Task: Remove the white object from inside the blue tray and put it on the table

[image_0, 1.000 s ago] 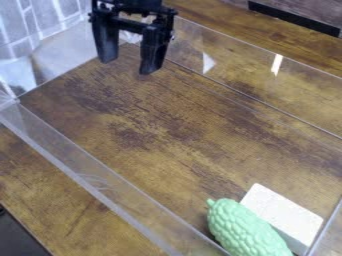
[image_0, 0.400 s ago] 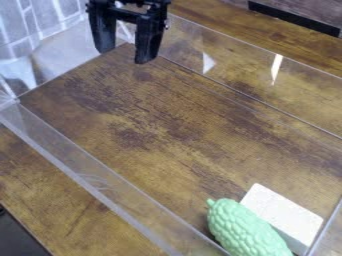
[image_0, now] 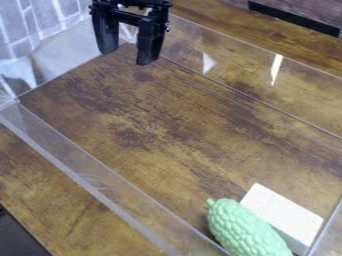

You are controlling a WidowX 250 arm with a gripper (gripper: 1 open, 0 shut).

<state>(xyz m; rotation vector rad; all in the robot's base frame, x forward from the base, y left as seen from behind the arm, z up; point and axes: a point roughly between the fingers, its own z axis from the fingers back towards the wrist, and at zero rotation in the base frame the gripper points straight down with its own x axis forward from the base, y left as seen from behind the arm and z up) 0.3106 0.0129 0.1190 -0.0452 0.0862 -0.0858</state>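
In the one camera view, I found the gripper wide open, holding nothing, at the far end. The white block lay diagonally opposite, near corner, beside the green bumpy object; no blue tray showed.

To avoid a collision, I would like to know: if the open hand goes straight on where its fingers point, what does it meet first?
Probably the brown wooden tabletop, just below the hand; its height above is hard to judge from this view.
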